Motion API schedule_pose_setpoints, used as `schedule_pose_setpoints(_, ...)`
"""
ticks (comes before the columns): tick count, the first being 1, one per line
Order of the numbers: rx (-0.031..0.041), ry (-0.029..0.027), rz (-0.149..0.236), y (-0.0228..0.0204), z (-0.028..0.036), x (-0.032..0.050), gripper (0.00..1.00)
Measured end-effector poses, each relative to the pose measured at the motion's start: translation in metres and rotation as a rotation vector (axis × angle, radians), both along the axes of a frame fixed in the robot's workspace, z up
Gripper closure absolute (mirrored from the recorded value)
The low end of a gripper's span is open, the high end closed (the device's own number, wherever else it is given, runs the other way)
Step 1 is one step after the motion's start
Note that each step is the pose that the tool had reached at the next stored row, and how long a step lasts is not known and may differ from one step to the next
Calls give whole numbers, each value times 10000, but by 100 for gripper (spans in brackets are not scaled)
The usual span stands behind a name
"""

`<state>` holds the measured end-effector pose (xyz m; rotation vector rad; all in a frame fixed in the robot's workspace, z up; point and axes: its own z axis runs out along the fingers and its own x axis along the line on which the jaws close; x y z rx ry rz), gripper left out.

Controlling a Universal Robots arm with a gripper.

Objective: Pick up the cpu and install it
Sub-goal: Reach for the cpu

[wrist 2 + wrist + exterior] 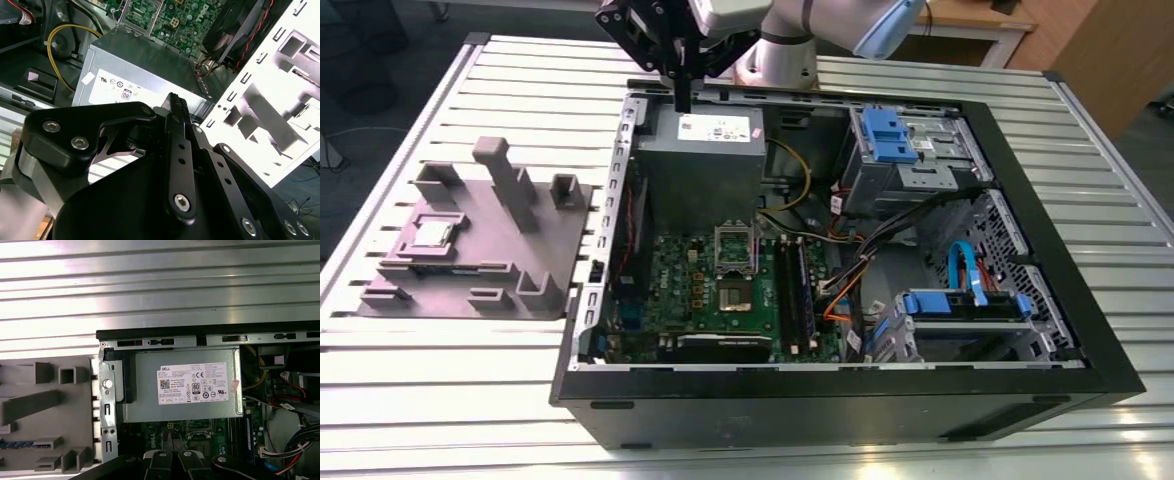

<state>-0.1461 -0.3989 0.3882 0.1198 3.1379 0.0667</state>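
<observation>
Black computer case (pixel 841 400) right up front in the exterior view, side panel off, sprawled across centre and right of frame on the slatted metal table (pixel 400 420). Next down in size, grey holder block (pixel 480 250) at left of frame, just beside the case, posts standing up. Inside the case, grey power supply (pixel 700 150) at upper centre, green motherboard (pixel 720 290) below it. Up at top centre, gripper (pixel 683 103) hanging over the case's far edge, just above the power supply, jaws pressed together, nothing between them. Same story in the second wrist view, gripper (pixel 176 102) closed over the labelled power supply (pixel 135 75). And smallest of all, cpu (pixel 430 233): flat in a recess on the holder block, near the left edge of frame, well apart from the jaws, down and to the left of them, untouched.
</observation>
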Motion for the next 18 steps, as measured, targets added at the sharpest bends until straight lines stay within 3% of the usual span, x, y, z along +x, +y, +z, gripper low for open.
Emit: schedule_pose_setpoints(18,0,7,0,0,-7,-69,90)
